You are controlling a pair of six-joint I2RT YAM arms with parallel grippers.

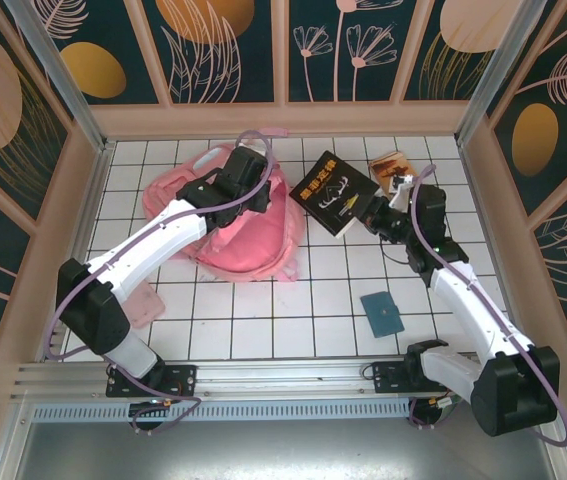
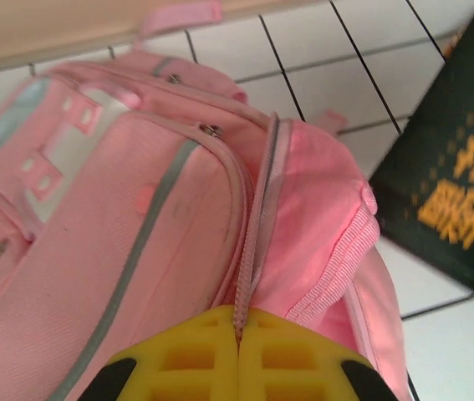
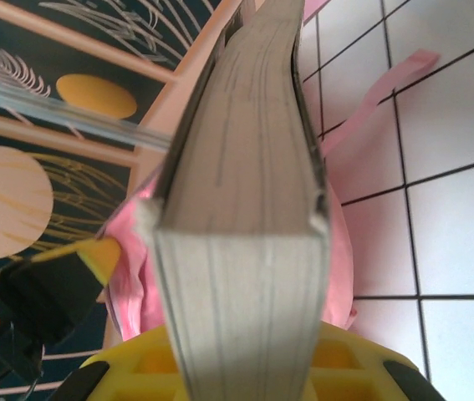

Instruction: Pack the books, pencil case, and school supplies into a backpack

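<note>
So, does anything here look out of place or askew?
Nothing looks spilled or damaged. One thing is askew: the black book is off the tiles, tilted, held by one edge in the right gripper, beside the backpack. The left gripper pinches the backpack's zip seam.

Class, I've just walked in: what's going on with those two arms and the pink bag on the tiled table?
The left gripper is shut on the zip edge of the pink backpack. The right gripper grips a black book with orange lettering, held just beside the backpack and not yet inside it. Another book lies at the far right of the table, and a small teal item lies nearer the right arm.
</note>
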